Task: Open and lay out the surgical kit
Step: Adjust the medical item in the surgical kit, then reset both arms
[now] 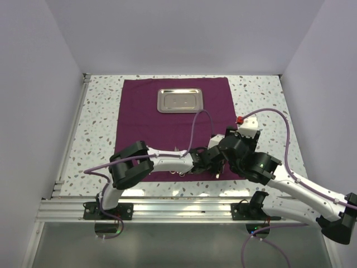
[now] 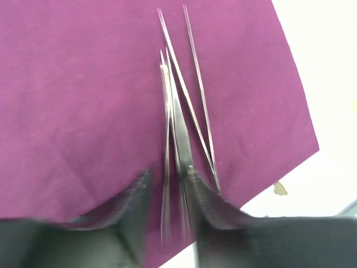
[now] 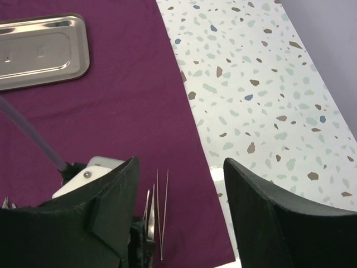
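Top external view: a dark purple cloth wrap (image 1: 167, 125) lies spread flat across the middle of the speckled table (image 1: 268, 100), reaching from the far edge almost to the near edge. A small shiny steel tray (image 1: 179, 100) sits on the far part of the cloth, well apart from both arms. The thin silver instruments (image 2: 177, 117) lie in a loose bundle on the cloth near its near right corner, toward the near edge of the table. In the left wrist view they fan out slightly, with one broader piece among slim needle-like ones whose points aim away from the camera. The left claw (image 2: 169, 178) sits low over the near ends of this bundle, its two dark fingers partly apart on either side. One finger is against the bundle and a strip of cloth shows beside the other. The blur hides whether anything is lifted. The right claw (image 3: 181, 167) hangs just beside it, above the cloth's right edge. Its fingers are spread wide and empty, with cloth and table showing between them. In the right wrist view the slim instrument tips lie just below its left finger. From above, both arms bend inward from their bases on a metal rail (image 1: 178, 209) and meet over that corner, lilac cables (image 1: 201, 125) trailing from them.
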You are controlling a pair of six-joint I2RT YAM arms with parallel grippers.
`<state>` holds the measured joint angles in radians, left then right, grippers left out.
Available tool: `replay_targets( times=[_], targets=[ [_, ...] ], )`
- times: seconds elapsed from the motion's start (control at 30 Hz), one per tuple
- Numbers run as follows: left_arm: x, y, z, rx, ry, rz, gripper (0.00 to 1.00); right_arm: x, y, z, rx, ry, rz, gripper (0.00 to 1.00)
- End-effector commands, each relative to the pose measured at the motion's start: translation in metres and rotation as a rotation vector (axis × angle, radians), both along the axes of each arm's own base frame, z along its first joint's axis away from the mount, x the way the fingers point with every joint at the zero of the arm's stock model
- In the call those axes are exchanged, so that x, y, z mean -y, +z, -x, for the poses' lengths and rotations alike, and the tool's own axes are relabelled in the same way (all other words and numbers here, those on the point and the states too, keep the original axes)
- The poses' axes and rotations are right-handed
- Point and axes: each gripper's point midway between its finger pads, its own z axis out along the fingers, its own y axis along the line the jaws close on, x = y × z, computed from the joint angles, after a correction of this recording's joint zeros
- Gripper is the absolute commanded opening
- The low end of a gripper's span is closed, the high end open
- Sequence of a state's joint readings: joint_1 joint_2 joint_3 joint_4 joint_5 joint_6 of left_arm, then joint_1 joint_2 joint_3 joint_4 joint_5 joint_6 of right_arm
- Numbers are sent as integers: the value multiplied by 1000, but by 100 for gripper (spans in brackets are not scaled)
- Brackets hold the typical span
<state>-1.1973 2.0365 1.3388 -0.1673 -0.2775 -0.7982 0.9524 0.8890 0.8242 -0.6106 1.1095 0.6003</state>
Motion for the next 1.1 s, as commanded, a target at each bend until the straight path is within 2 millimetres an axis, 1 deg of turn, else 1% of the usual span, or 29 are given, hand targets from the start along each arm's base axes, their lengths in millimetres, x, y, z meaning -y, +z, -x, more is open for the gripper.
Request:
replay_targets(
  times=[0.0, 0.03, 0.07, 0.1, 0.13, 0.17, 0.2, 0.23, 0.27, 0.3, 0.33, 0.37, 0.4, 0.47, 0.5, 0.57, 0.6, 0.63, 0.67, 0.7, 0.73, 0.77, 0.8, 0.87, 0.9, 0.93, 0.97, 1.0, 1.07],
  targets=[
    [35, 28, 4, 3, -30, 139, 47, -2, 10, -3, 41, -16, -52, 66],
    [34, 30, 3, 7, -25, 140, 61, -5, 10, -4, 40, -6, -62, 74],
    [33, 31, 4, 9, -24, 141, 65, -6, 10, -4, 40, 1, -65, 78],
    [28, 37, 3, 20, -14, 140, 72, -8, 10, -4, 34, 13, -59, 81],
    [24, 40, 3, 30, -6, 138, 75, -12, 12, -4, 36, 31, -78, 90],
    [20, 45, 1, 42, 5, 136, 80, -13, 14, -5, 39, 38, -81, 92],
    [10, 56, -2, 69, 31, 135, 83, -14, 16, -4, 36, 49, -82, 93],
    [2, 61, -3, 81, 46, 128, 86, -19, 21, -3, 32, 78, -104, 96],
    [-4, 82, -4, 106, 60, 153, 89, -21, 24, -2, 29, 101, -108, 97],
    [-19, 82, -8, 132, 94, 120, 94, -24, 29, -1, 32, 123, -124, 98],
    [-27, 90, -10, 149, 111, 119, 96, -29, 32, 0, 32, 155, -142, 98],
    [-35, 97, -11, 167, 127, 115, 97, -37, 37, 4, 28, 220, -182, 98],
    [-52, 115, -15, 210, 169, 108, 99, -45, 40, 5, 31, 271, -195, 98],
    [-71, 132, -19, 251, 212, 97, 99, -59, 44, 10, 33, 366, -233, 98],
    [-92, 149, -22, 294, 258, 88, 99, -69, 47, 18, 15, 441, -268, 99],
    [-116, 166, -25, 340, 307, 67, 99, -76, 47, 27, -18, 495, -303, 98],
    [-141, 181, -28, 392, 363, 50, 99, -82, 50, 37, -35, 550, -346, 98],
    [-155, 189, -29, 420, 398, 42, 100, -85, 47, 43, -54, 588, -363, 98],
    [-174, 200, -30, 448, 440, 46, 100, -89, 48, 50, -57, 625, -391, 98],
    [-196, 204, -34, 494, 497, 2, 100, -92, 45, 61, -72, 679, -419, 98],
    [-208, 208, -34, 510, 523, -4, 100, -92, 45, 67, -77, 704, -434, 98],
    [-225, 215, -36, 525, 558, 1, 100, -92, 43, 71, -84, 718, -446, 98],
    [-238, 217, -37, 540, 579, -22, 100, -90, 37, 76, -107, 728, -446, 98],
    [-260, 224, -40, 568, 590, -37, 100, -87, 38, 83, -106, 751, -464, 98],
    [-261, 230, -42, 585, 589, -14, 100, -84, 33, 86, -122, 747, -455, 98],
    [-266, 233, -44, 614, 552, -52, 100, -78, 34, 84, -109, 724, -450, 98],
    [-272, 234, -45, 631, 544, -50, 100, -75, 33, 83, -108, 712, -440, 98],
    [-270, 242, -48, 654, 527, -30, 100, -72, 31, 83, -112, 699, -431, 98],
    [-278, 246, -50, 662, 552, -14, 100, -69, 29, 80, -109, 682, -411, 99]
  ],
)
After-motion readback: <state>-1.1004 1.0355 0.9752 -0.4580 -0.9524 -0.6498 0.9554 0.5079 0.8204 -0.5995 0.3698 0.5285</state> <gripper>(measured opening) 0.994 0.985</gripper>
